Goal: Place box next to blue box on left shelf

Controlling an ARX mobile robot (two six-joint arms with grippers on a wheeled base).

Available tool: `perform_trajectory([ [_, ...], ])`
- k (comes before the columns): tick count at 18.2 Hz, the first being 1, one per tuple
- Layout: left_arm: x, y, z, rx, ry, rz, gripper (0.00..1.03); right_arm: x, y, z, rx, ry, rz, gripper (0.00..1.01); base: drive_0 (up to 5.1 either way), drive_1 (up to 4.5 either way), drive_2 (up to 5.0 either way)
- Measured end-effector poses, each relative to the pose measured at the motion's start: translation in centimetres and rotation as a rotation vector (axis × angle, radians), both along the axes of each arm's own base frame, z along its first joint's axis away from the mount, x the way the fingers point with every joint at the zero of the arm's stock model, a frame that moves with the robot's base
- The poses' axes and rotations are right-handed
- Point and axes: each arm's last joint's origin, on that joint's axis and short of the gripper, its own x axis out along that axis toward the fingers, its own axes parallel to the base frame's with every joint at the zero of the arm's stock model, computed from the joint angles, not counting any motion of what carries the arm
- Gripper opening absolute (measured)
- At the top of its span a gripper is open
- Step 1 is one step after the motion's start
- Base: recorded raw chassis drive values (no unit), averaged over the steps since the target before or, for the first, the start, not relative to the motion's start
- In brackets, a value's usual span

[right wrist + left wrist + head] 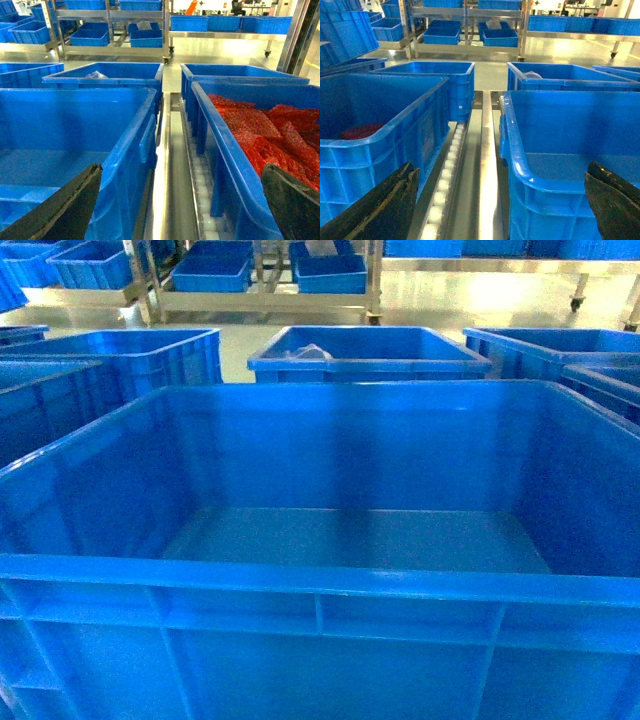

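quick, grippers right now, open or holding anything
Left gripper: open, fingers spread wide, holding nothing; the box rim lies between them.
Right gripper: open, fingers spread wide, holding nothing.

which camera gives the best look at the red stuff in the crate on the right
The right wrist view: the red bagged material fills the crate beside the box. The left wrist view shows only a red patch in another crate; the head view shows none.
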Motion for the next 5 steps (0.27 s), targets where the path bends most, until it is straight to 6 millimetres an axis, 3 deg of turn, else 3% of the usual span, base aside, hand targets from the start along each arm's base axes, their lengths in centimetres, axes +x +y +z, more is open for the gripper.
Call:
perform_trajectory([
  [5,0.00,0.00,0.00,0.000,0.000,0.000,0.98,0.00,0.00,0.00,0.000,0.000,0.000,0.98,0.0,0.00,0.0],
])
